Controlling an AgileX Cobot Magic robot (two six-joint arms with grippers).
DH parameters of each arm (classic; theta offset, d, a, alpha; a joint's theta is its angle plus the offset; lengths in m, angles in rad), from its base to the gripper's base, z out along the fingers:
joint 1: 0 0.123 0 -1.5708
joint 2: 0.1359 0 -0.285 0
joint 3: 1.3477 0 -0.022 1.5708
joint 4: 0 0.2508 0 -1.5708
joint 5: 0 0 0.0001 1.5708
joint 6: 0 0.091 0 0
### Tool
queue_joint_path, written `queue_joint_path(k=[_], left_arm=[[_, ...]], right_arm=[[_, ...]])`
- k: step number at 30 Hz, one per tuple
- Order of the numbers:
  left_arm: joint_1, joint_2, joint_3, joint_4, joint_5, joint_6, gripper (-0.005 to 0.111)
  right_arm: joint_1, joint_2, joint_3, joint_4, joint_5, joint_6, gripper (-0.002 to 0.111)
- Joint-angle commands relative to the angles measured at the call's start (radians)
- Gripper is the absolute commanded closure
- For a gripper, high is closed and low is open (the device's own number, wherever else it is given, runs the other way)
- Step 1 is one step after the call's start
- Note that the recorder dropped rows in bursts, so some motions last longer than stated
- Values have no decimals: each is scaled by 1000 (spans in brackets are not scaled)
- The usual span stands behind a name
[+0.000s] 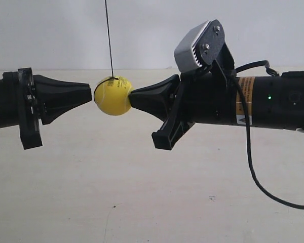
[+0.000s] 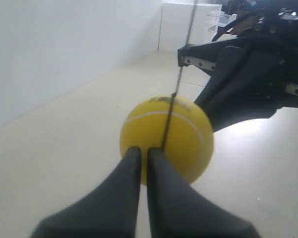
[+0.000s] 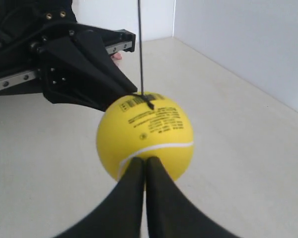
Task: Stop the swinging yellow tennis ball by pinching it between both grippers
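ball: your fuzzy yellow tennis ball (image 1: 113,95) hung on its thin black string (image 1: 109,38), between both arms | left black wedge gripper (image 2: 143,151): jaws pressed together, tip just short of the ball | right black wedge gripper (image 3: 141,161): jaws pressed together, tip on the ball's other side

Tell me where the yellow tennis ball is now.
In the exterior view, the yellow tennis ball hangs on its string left of centre, between the tips of the left claw and right claw.
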Motion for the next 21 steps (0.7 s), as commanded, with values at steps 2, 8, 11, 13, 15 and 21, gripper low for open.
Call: queue_joint_path(k=[2, 8, 11, 13, 15, 21], left_arm=[[-4, -36, -1, 41, -10, -17, 102], [-7, -29, -1, 24, -10, -28, 102], [-7, -8, -1, 3, -10, -28, 102], [-7, 12, -1, -19, -10, -28, 102], [-7, 32, -1, -36, -10, -28, 102], [-7, 49, -1, -52, -10, -28, 102]], right_arm=[[2, -3, -5, -3, -5, -7, 108], [2, -3, -5, -3, -5, -7, 108], [2, -3, -5, -3, -5, -14, 108], [2, -3, -7, -3, -5, -26, 108], [2, -3, -7, 3, 15, -32, 108], [2, -3, -7, 10, 33, -40, 108]])
